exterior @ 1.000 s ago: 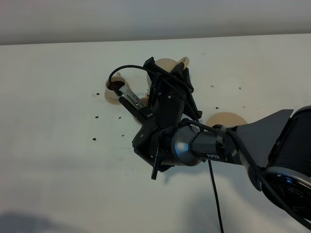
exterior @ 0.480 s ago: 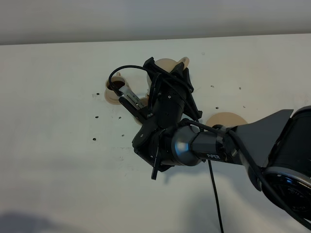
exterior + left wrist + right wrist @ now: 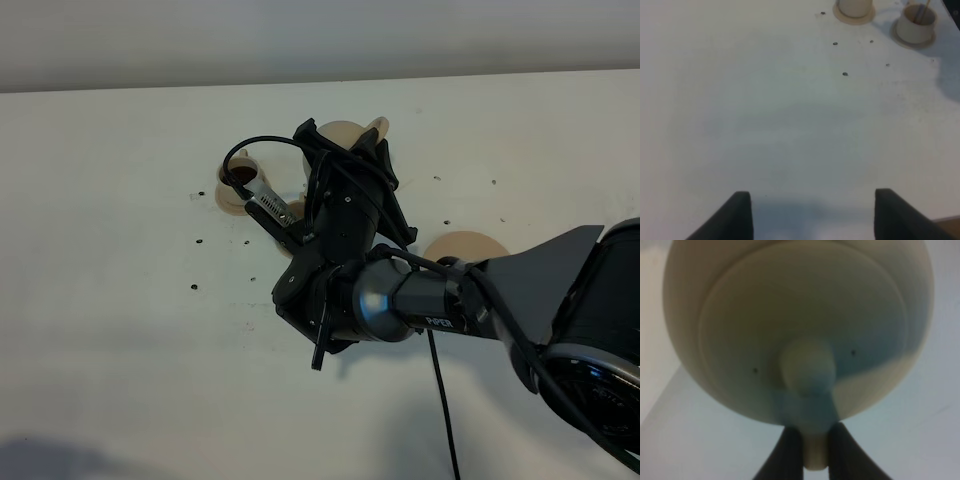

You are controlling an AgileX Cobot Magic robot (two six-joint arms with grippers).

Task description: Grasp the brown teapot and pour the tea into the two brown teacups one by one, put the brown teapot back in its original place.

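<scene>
1. The right gripper [image 3: 815, 454] was clamped on the loop handle of the brown teapot [image 3: 800, 320]; its two dark fingers pressed the handle from either side; the knobbed lid faced the wrist camera.
2. In the high view the right arm reached across the middle; the teapot sat in the gripper above the white table [image 3: 120, 300], close to the cups and largely hidden behind the wrist; it was well apart from the wide saucer [image 3: 465, 245], which lay to the right of the arm.
3. The left teacup [image 3: 240, 178] stood on its small saucer with dark tea inside; the other teacup [image 3: 914, 23] stood on its own saucer just beside it, mostly covered by the arm in the high view; a thin tan line ran down into this cup, but whether it was a stream of tea could not be told.
4. The left gripper [image 3: 812, 215] had its fingers spread wide with nothing between them; it hung over bare table, well apart from both cups.
5. Set against the frames from a second and half a second before, almost nothing differed; the arm, the teapot, the cups and the wide saucer kept the same places; the right grip stayed on the handle.
</scene>
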